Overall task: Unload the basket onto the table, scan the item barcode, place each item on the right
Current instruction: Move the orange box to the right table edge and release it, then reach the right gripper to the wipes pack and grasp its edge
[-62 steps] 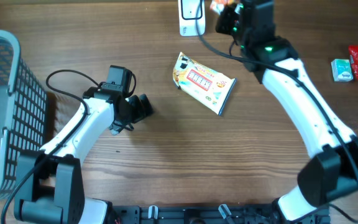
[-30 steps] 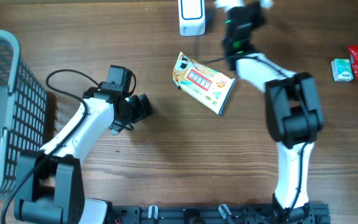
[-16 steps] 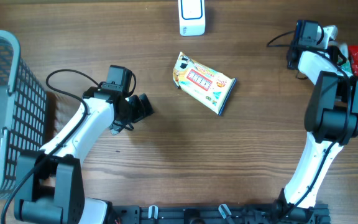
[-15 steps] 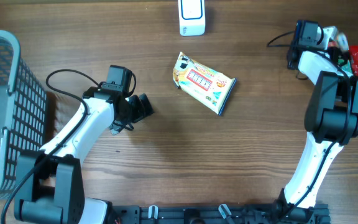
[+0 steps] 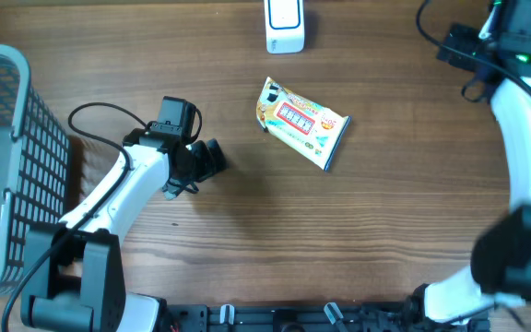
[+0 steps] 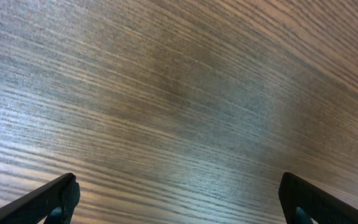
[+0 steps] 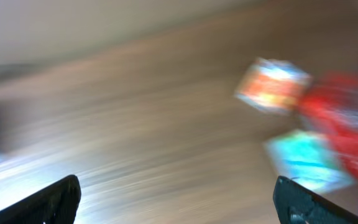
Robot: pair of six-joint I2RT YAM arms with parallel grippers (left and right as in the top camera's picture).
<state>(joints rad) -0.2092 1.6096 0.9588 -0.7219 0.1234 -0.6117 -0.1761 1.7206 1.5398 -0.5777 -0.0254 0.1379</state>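
A yellow-and-white snack packet [image 5: 302, 123] lies flat at the middle of the table, with no gripper touching it. The white scanner [image 5: 285, 25] stands at the far edge, above the packet. My left gripper [image 5: 212, 159] rests left of the packet, and in the left wrist view it [image 6: 179, 202] is open over bare wood. My right arm [image 5: 524, 120] reaches to the far right corner. In the blurred right wrist view my right gripper [image 7: 179, 205] is open and empty. Beyond it lie an orange-and-white item [image 7: 272, 84], a red pack [image 7: 340, 118] and a teal box [image 7: 303, 158].
A grey wire basket [image 5: 21, 69] stands at the left edge of the table. A black cable [image 5: 100, 115] loops beside the left arm. The right arm covers the small packs at the right edge in the overhead view.
My right arm swung from beside the scanner to the far right corner and its jaws went from shut to open. The left arm and the snack packet stayed still.
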